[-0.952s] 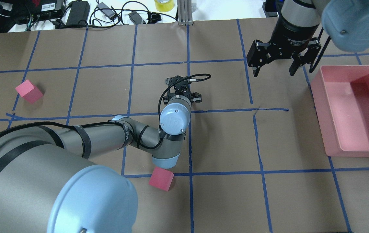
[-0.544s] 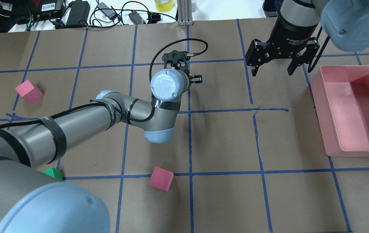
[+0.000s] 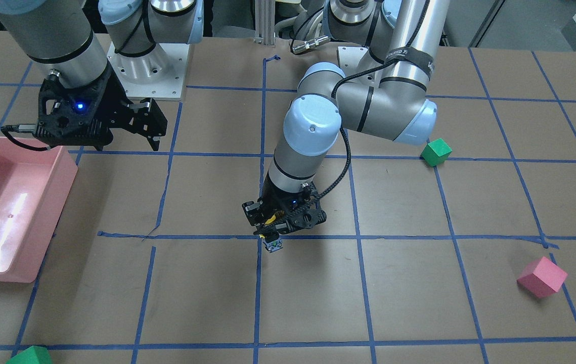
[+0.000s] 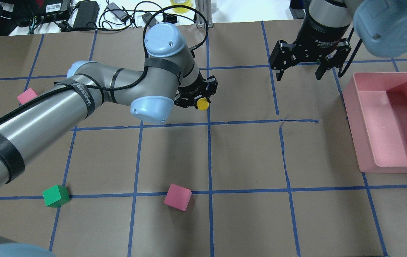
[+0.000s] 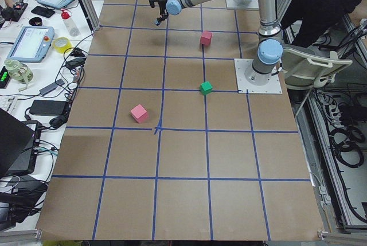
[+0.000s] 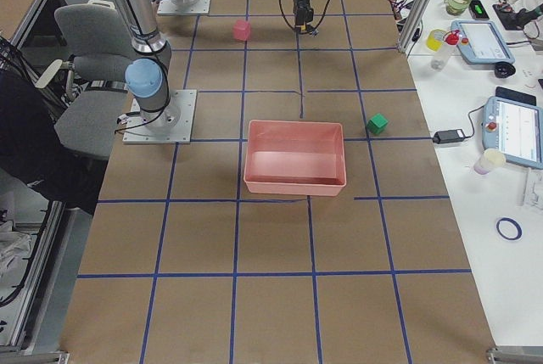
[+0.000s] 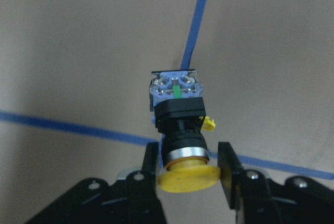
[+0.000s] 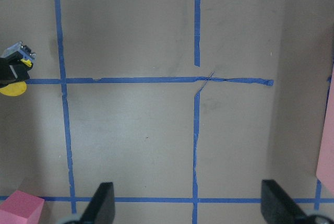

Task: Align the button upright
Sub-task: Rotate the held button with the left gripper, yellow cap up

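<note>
L gripper (image 7: 188, 171) fingers (image 7: 228, 169) clamped on yellow cap of button (image 7: 176, 110), button held at frame centre, base pointed at table (image 7: 78, 51) nr blue tape (image 7: 199, 25) crossing, R gripper (image 4: 299, 74) spread wide, nothing held, upper right, pink bin (image 4: 385, 167) seen just beside.

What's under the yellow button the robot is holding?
Brown table paper with a blue tape line lies below the button in the left gripper. The spot right beneath its base is hidden by the button itself.
</note>
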Available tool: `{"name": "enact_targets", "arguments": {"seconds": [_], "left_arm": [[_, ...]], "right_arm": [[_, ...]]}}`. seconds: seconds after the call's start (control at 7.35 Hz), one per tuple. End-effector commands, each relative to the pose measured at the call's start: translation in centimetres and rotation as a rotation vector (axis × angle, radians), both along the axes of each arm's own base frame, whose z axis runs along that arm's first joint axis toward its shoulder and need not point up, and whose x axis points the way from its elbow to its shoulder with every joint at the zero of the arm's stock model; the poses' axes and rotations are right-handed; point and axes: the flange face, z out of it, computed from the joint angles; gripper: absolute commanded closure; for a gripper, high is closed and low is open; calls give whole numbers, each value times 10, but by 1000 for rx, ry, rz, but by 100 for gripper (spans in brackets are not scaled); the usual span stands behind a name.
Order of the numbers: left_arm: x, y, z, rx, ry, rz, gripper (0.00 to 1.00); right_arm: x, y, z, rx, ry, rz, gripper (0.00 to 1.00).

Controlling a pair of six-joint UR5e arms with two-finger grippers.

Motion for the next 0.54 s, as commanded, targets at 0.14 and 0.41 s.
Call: {"name": "enact_targets", "arguments": {"seconds": [0.14,0.41], "left_arm": [[5,-28,-20,345,245,311,100],[52,-52,-36,437,427,406,100]], "right_arm": [[0,0,-4,4,2,-9,0],[-1,0,-5,5,3,-10,0]]}}
